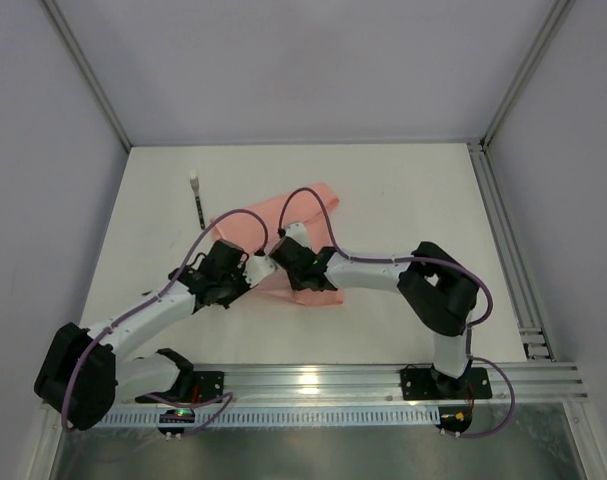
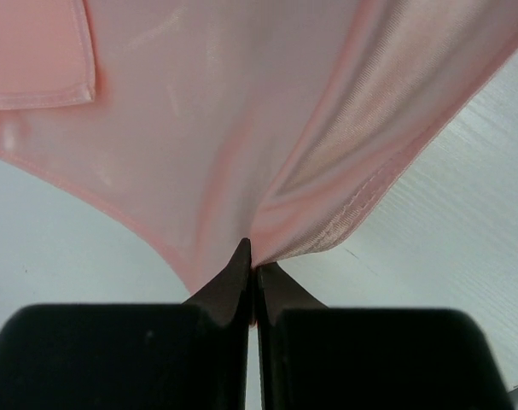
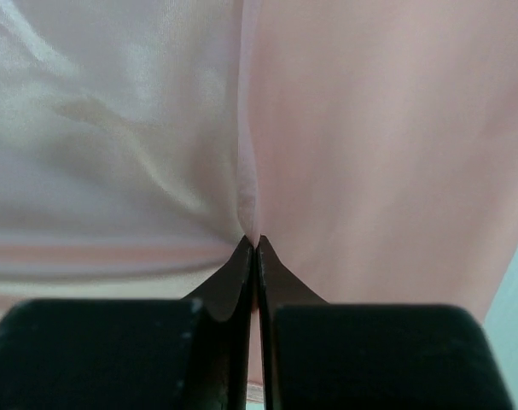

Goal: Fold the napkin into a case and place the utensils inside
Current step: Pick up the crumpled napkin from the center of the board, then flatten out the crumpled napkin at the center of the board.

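**A:** Where was the napkin (image 1: 305, 213)?

**B:** It was on the table (image 1: 413, 200), around the middle and somewhat left of center. It was rumpled rather than flat. One part reached toward the far edge and another came out toward the near edge, under my right arm.

**A:** And your left pincer (image 1: 241, 266)?

**B:** It was closed tight on the napkin (image 2: 199, 128). In the left wrist view the tips of my left pincer (image 2: 252, 256) met with no gap, and a hemmed edge of the cloth ran straight into them. Creases fanned out from that pinch. A folded-over corner lay at the upper left of that view, and bare table showed on both sides.

**A:** The right pincer (image 1: 279, 256)?

**B:** It was also clamped on the napkin (image 3: 369, 171). The tips of my right pincer (image 3: 255, 248) were pressed together, and the cloth puckered into them along a seam where two layers met. Pink filled nearly all of that view.

**A:** How did the two stand to each other?

**B:** They were close together, side by side over the near part of the napkin, with their tips nearly facing.

**A:** Any cutlery?

**B:** I saw one utensil (image 1: 199, 207), a thin dark stick with a pale end pointing to the far edge. It lay on the table just left of the napkin. I could not tell whether it touched the cloth.
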Controlling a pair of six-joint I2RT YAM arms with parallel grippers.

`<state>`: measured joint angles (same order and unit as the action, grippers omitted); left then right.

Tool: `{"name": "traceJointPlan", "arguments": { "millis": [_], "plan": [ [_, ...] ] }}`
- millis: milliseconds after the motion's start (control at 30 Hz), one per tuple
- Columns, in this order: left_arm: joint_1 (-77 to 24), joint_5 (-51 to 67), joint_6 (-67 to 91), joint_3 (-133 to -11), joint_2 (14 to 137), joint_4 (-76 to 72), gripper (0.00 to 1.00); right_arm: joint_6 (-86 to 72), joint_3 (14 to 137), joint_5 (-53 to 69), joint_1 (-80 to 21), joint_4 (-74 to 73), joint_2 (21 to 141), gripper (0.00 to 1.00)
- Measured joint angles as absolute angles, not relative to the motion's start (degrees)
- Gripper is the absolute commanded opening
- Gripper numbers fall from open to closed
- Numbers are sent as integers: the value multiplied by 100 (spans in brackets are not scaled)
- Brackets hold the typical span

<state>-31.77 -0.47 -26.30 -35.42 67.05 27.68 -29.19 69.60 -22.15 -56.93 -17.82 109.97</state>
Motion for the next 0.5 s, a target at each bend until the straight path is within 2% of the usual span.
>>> {"name": "traceJointPlan", "arguments": {
  "millis": [100, 233, 500],
  "plan": [
    [-3133, -180, -2703, -3544, 6560, 2838, 0, -2891, 6711, -2091, -5594, -1905, 10597, 4],
    [-2727, -303, -2871, -3758, 6180, 3354, 0, -2816, 6143, -1693, -5061, -2071, 9273, 4],
    [-2368, -438, -3114, -5502, 5767, 4753, 0, -2434, 5916, -1061, -3736, -2838, 6228, 4]
  ]
}}
